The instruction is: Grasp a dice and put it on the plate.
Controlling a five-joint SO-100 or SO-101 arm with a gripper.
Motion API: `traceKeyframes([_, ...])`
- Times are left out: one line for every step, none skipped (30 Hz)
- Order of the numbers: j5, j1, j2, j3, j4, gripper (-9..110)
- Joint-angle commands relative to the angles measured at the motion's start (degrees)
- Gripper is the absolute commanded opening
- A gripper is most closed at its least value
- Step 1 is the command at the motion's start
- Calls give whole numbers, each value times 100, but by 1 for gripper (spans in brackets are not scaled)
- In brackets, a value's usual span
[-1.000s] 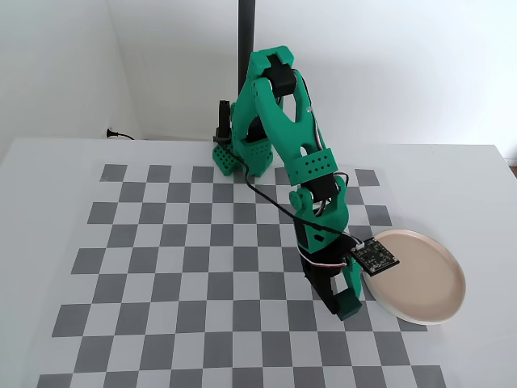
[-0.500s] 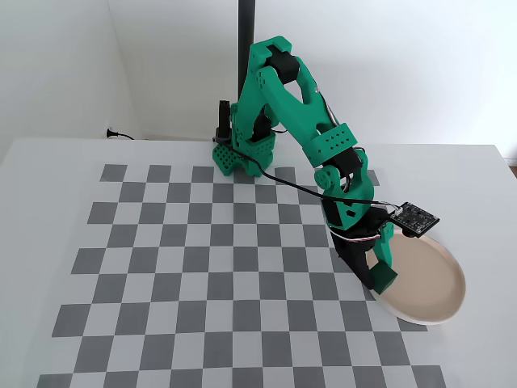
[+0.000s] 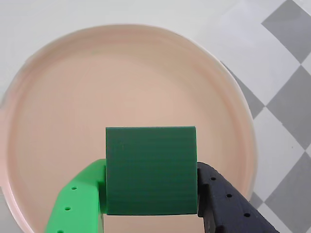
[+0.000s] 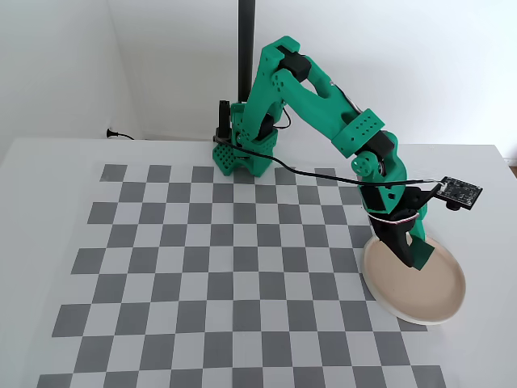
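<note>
In the wrist view the dark green dice (image 3: pixel 151 170) is clamped between my gripper's (image 3: pixel 151 171) bright green finger (image 3: pixel 80 199) on the left and black finger (image 3: pixel 228 206) on the right. Behind it the pinkish-beige plate (image 3: pixel 121 82) fills most of the view, so the dice hangs over the plate's inside. In the fixed view my gripper (image 4: pixel 415 255) points down over the back part of the plate (image 4: pixel 432 301), just above its surface. The dice can be made out there.
A grey and white checkerboard (image 4: pixel 202 259) covers the table left of the plate. The arm's base (image 4: pixel 241 158) and a dark post (image 4: pixel 245 40) stand at the board's far edge. The table's right edge runs close to the plate.
The arm has swung to the right and stretched out, carrying the gripper from the checkerboard beside the plate's left rim to above the plate.
</note>
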Motion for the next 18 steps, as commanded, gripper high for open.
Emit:
traceKeyframes([97,-141,-220,-1345,246,-4])
traceKeyframes([123,-167,-343,-1503,290,-4])
traceKeyframes([141,-185,-466,-1626,316,-4])
traceKeyframes([158,-211,-589,-1723,334,-4])
traceKeyframes([176,-220,-686,-1802,334,-4])
traceKeyframes([193,-237,-791,-1854,334,-4])
traceKeyframes([202,-246,-879,-1898,334,-4])
traceKeyframes([211,-246,-967,-1942,334,-4])
traceKeyframes([229,-246,-1055,-1986,325,-4])
traceKeyframes([237,-246,-1143,-2048,325,-4])
traceKeyframes([255,-246,-1239,-2109,325,-4])
traceKeyframes([272,-237,-1318,-2162,325,-4])
traceKeyframes([290,-229,-1406,-2232,325,-4])
traceKeyframes([316,-229,-1494,-2294,316,-4])
traceKeyframes([325,-220,-1547,-2338,316,-3])
traceKeyframes([334,-211,-1582,-2355,308,-1])
traceKeyframes([334,-211,-1608,-2355,299,0])
traceKeyframes([334,-202,-1617,-2355,299,1])
